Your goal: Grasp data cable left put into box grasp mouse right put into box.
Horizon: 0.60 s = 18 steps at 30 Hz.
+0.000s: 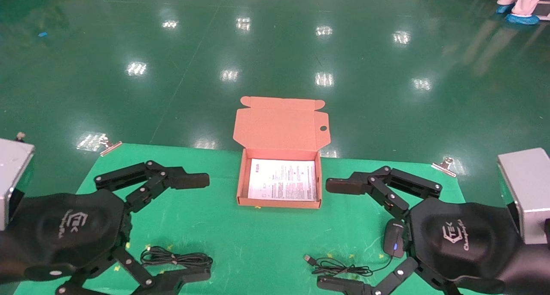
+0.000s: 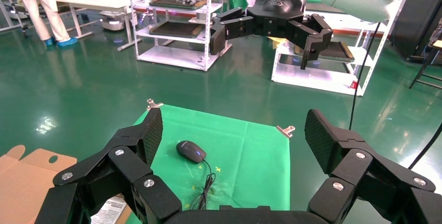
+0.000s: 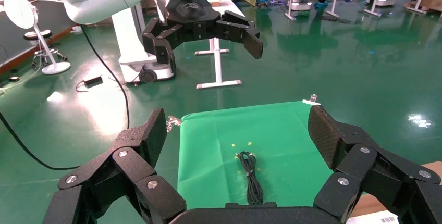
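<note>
Data cable (image 1: 176, 258) lies as a flat looped bundle on the green cloth (image 1: 240, 235), near-left of the robot, long axis running left-right across the head view, one end trailing toward the left gripper (image 1: 195, 228). That gripper hovers above the cloth with jaws wide apart, holding nothing, one finger on the far side of the bundle and one on the near side, but it points nearly level and must turn downward before dropping onto it. Mouse (image 1: 394, 239) sits on the near-right of the cloth, partly under the right gripper (image 1: 335, 235), long axis pointing near-far, blue light visible, cord (image 1: 343, 269) running left to a USB plug (image 1: 308, 258) that points toward the middle. Right gripper also has jaws spread wide and empty, above the mouse. Box (image 1: 279, 202) is centred at the far edge of the cloth between the two grippers, lid flap standing up at the back, printed sheet (image 1: 283, 179) flat inside. Layout looks mirrored on purpose: each item on its own arm's side, box equally reachable. Nothing packed yet. Likely first move: turn the left gripper downward, lower it and close across the bundle's short width so the loops stay together.
</note>
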Tool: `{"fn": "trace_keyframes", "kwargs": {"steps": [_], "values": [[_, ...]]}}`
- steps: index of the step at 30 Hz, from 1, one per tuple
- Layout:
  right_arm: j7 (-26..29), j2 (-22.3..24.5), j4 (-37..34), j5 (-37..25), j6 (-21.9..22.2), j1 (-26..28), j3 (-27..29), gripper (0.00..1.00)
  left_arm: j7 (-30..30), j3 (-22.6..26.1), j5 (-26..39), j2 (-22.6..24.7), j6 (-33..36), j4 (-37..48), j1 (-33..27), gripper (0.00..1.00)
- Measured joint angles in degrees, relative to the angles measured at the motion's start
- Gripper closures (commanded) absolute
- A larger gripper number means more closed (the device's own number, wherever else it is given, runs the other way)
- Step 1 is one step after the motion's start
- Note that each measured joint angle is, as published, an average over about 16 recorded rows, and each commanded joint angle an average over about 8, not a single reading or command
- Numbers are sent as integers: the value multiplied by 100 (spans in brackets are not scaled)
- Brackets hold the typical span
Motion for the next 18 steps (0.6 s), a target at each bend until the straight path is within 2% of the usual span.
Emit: {"fn": "trace_keyframes", "kwargs": {"steps": [18], "values": [[-35,18,17,-70,3,21,-9,0,-3,58,101,4,33,1,-31,0]]}}
